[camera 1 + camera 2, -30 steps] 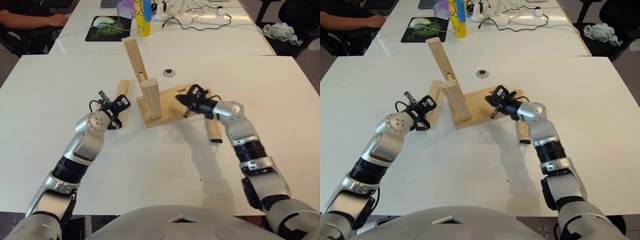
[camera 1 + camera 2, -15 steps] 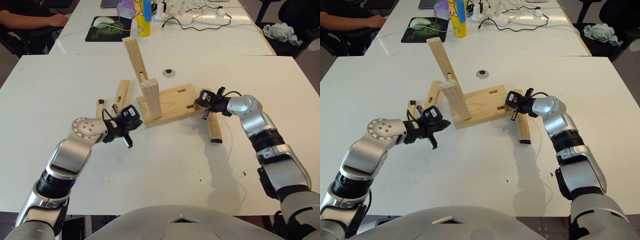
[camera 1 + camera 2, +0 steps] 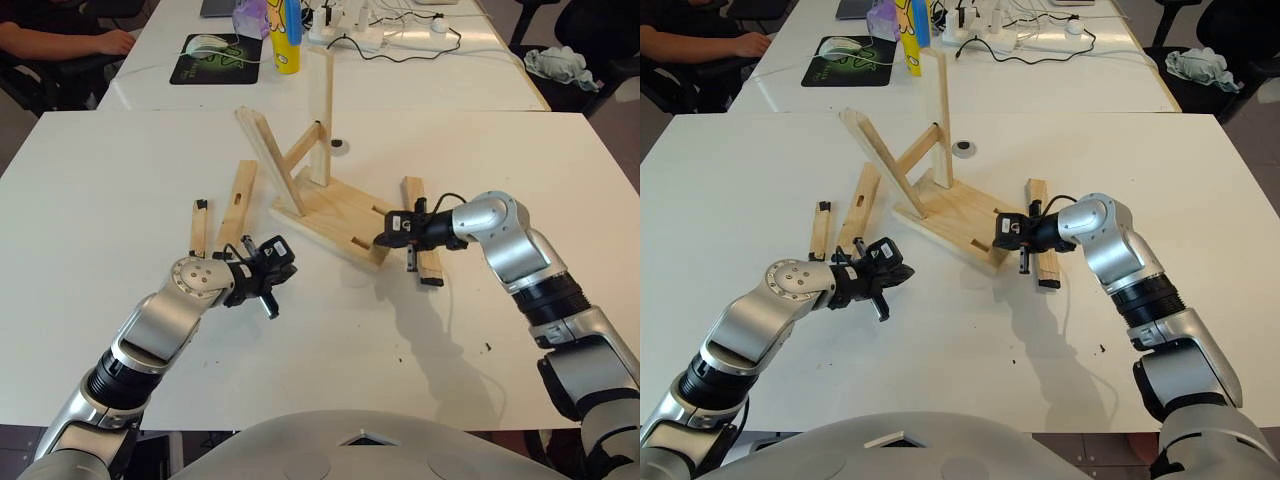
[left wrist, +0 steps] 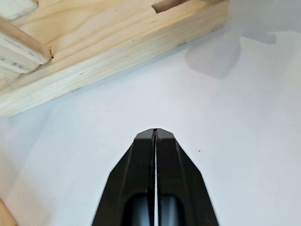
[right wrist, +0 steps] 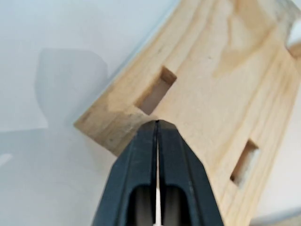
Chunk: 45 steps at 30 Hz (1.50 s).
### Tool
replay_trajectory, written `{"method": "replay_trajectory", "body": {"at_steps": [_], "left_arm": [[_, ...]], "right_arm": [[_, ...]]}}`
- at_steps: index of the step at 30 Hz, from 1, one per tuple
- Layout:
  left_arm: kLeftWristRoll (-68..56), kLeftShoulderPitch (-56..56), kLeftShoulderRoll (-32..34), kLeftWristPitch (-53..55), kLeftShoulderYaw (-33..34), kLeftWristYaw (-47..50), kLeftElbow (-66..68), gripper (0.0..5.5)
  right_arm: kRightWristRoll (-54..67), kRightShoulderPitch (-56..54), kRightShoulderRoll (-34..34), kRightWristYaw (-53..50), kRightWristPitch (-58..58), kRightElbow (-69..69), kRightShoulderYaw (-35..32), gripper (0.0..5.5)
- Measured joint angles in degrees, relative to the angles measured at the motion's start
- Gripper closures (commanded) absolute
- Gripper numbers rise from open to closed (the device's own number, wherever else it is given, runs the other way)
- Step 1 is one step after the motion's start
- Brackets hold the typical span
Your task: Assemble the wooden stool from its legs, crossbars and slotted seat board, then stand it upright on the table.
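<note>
The slotted seat board (image 3: pixel 335 215) lies mid-table (image 3: pixel 500 160) with two legs (image 3: pixel 323 120) and a crossbar (image 3: pixel 300 150) standing in it, the right gripper (image 5: pixel 157 125) pinched closed and empty at its near right corner, the left gripper (image 4: pixel 155 134) likewise closed over bare table just near-left.

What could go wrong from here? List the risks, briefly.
1. The right gripper, shut, sits at the near corner of the seat board; a push there could spin the board and loosen the tilted leg.
2. The loose leg lies right beside that gripper and may get knocked away.
3. The left gripper is shut, low over the table; it might scrape it.
</note>
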Motion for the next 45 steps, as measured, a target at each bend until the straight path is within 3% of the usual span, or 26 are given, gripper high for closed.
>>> {"method": "replay_trajectory", "body": {"at_steps": [12,16,21,24,31,38,45], "left_arm": [[-0.8,0.0,-1.2,-1.2,0.0,1.6,2.2,5.49],[-0.5,-0.3,-1.2,-3.0,0.7,2.5,4.2,5.49],[0.0,-2.1,-4.0,-7.4,6.4,7.3,7.0,5.49],[0.3,-2.8,-4.3,-9.3,8.0,8.7,8.7,5.49],[3.7,-2.7,-3.6,-11.2,5.1,8.9,13.1,5.49],[5.8,-2.7,-5.4,-11.8,1.2,9.1,15.5,5.49],[5.8,-3.3,-5.2,-11.4,4.5,9.2,14.2,5.49]], "right_arm": [[2.9,3.7,10.0,-6.9,6.2,-6.2,2.1,5.50],[7.0,4.5,10.1,-8.6,11.4,-11.9,-2.5,5.50],[13.7,4.6,12.5,-15.1,16.8,-16.9,-12.4,5.50],[11.8,6.2,10.0,-19.0,16.6,-15.7,-14.1,5.50],[2.3,7.6,6.6,-28.0,13.9,-6.0,-12.4,5.50],[1.3,8.8,6.5,-26.0,13.8,-6.3,-6.6,5.50],[-0.3,10.1,5.2,-23.7,15.5,-8.0,-3.1,5.50]]}}
